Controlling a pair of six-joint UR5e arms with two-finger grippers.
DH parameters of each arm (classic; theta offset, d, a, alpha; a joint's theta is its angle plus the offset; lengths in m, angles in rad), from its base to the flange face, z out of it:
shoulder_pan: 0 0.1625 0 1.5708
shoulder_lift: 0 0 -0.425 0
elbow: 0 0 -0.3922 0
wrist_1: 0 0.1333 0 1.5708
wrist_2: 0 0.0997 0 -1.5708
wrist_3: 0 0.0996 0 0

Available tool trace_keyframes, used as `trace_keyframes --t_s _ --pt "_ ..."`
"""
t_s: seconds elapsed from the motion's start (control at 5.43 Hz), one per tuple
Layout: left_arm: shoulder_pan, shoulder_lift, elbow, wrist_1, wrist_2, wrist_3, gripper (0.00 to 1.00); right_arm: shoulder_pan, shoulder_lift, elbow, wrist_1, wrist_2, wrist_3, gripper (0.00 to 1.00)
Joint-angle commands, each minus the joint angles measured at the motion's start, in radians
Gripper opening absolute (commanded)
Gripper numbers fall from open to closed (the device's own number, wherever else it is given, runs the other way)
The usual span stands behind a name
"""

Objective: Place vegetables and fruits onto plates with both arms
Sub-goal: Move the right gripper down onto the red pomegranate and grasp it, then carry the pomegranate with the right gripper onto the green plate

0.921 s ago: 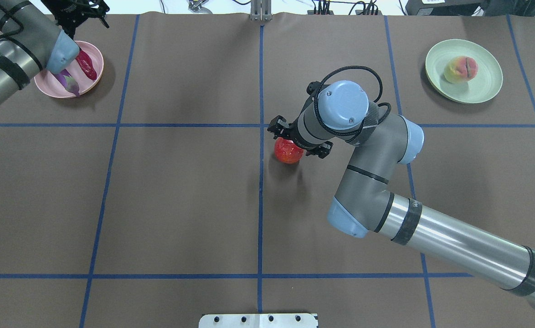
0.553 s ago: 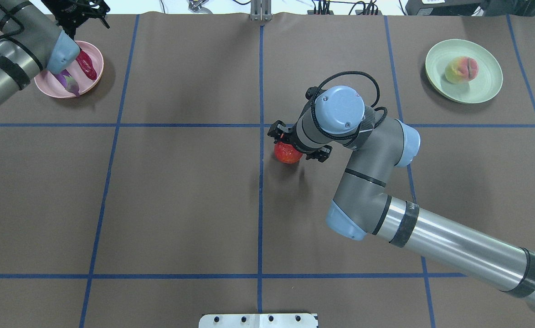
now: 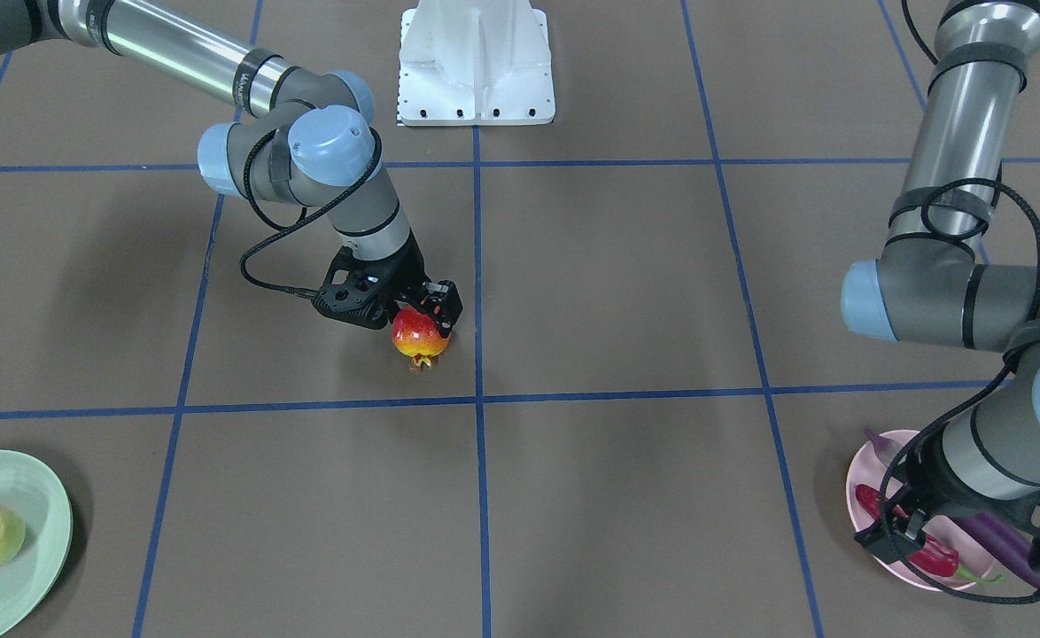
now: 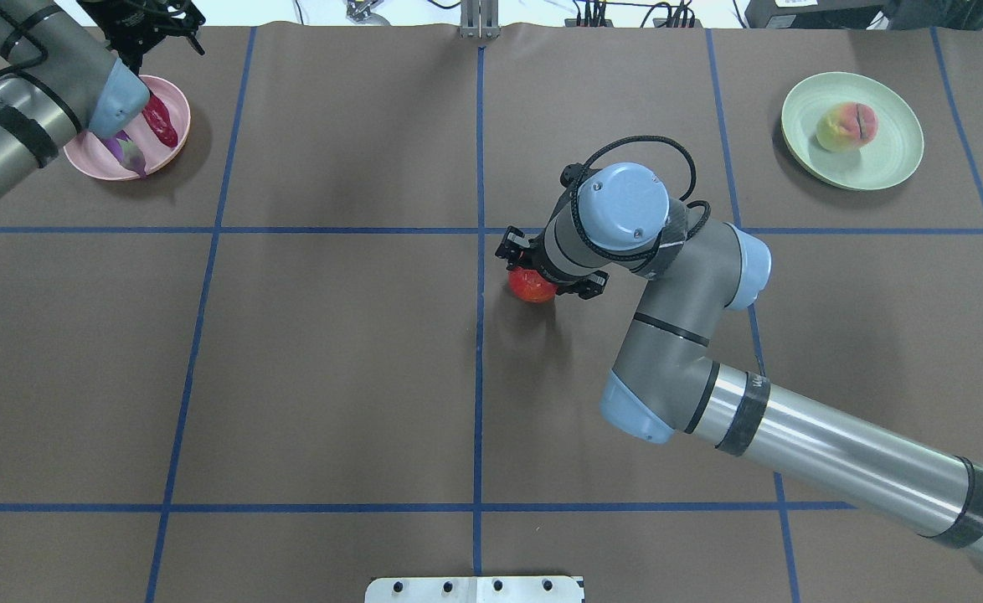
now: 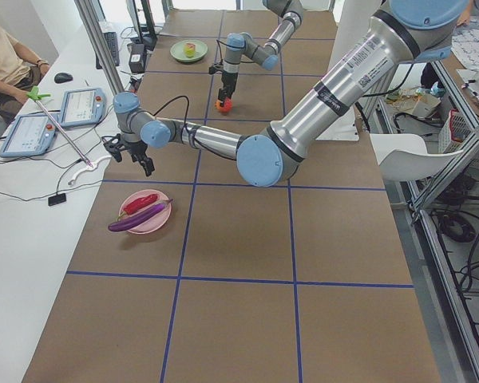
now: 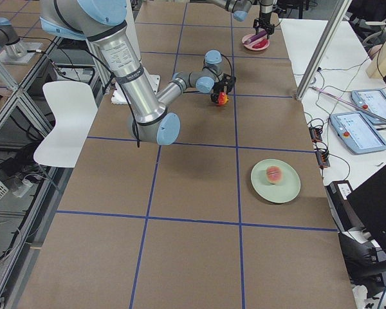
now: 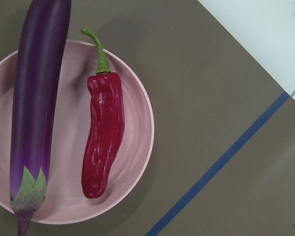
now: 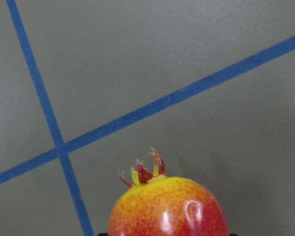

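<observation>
The red-and-yellow pomegranate [image 3: 420, 335] sits near the table's centre, crown toward the front-facing camera, and it fills the bottom of the right wrist view [image 8: 167, 211]. My right gripper [image 3: 415, 319] is down over it with a finger on each side, shut on it. The purple eggplant [image 7: 37, 98] and red chili [image 7: 103, 142] lie side by side on the pink plate [image 4: 81, 159]. My left gripper [image 4: 146, 23] hangs above that plate, open and empty. The peach [image 4: 847, 127] lies on the mint green plate [image 4: 893, 163] at the far right.
The white base block [image 3: 476, 62] stands at the robot's edge of the table. Blue tape lines cross the brown mat. Tablets [image 5: 84, 108] and an operator sit beyond the table's far edge near the pink plate.
My right arm has come down a little further over the pomegranate, which now shows less from above. The left arm has barely moved.
</observation>
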Motion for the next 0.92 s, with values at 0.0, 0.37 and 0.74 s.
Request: trace_keyframes --t_s 0.0,0.37,0.74 --pt "-0.001 0.006 -0.087 0.014 -0.005 -0.002 1.0 0.166 -0.018 -0.012 -0.009 0.104 -0.128 0.0" --pt "0.001 0.205 -0.324 0.002 -0.069 0.012 1.0 0.403 -0.022 -0.185 -0.008 0.215 -0.46 0.0" --pt "0.001 0.241 -0.367 0.003 -0.056 0.056 1.0 0.556 0.007 -0.344 -0.009 0.213 -0.656 0.0"
